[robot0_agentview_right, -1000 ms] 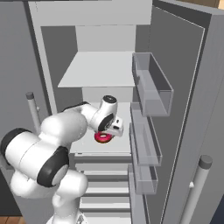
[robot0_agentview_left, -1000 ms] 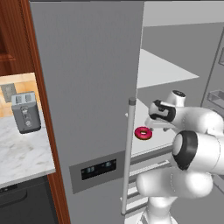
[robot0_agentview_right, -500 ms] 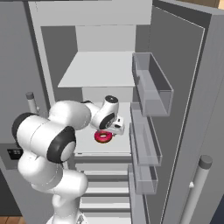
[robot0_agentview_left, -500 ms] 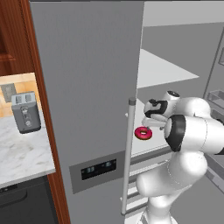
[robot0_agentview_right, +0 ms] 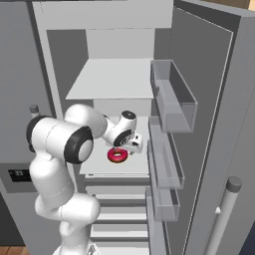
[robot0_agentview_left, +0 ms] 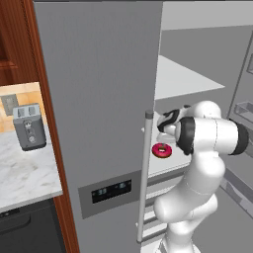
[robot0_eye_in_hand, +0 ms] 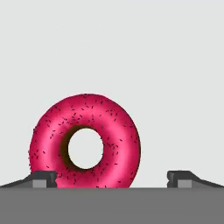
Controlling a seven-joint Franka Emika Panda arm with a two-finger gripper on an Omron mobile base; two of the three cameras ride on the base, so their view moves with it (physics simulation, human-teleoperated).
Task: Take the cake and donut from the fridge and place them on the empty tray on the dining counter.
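The donut [robot0_eye_in_hand: 85,141], a pink-red ring with dark sprinkles, lies flat on a white shelf [robot0_agentview_right: 107,167] inside the fridge [robot0_agentview_left: 99,99]. It also shows in the base views as a small red ring [robot0_agentview_left: 161,150] [robot0_agentview_right: 118,155]. My gripper [robot0_eye_in_hand: 112,177] hangs just above the donut, pointing down, open, with the fingertips [robot0_eye_in_hand: 43,178] standing wide, the left one over the ring and the right one clear of it, and nothing held. In the base views the gripper [robot0_agentview_right: 125,147] [robot0_agentview_left: 165,132] sits right over the donut. The cake, the empty tray and the dining counter are out of view.
The fridge's right door [robot0_agentview_right: 214,129] stands open, with clear bins [robot0_agentview_right: 172,94] close to the right of my hand. Its left door is closed, with a long bar handle [robot0_agentview_left: 144,173]. An upper shelf [robot0_agentview_right: 117,79] overhangs the hand. A toaster [robot0_agentview_left: 28,127] stands on the marble worktop [robot0_agentview_left: 24,173].
The hand has moved in over the donut and come down a little, while the elbow swung round. The gripper stayed open; the donut has not moved.
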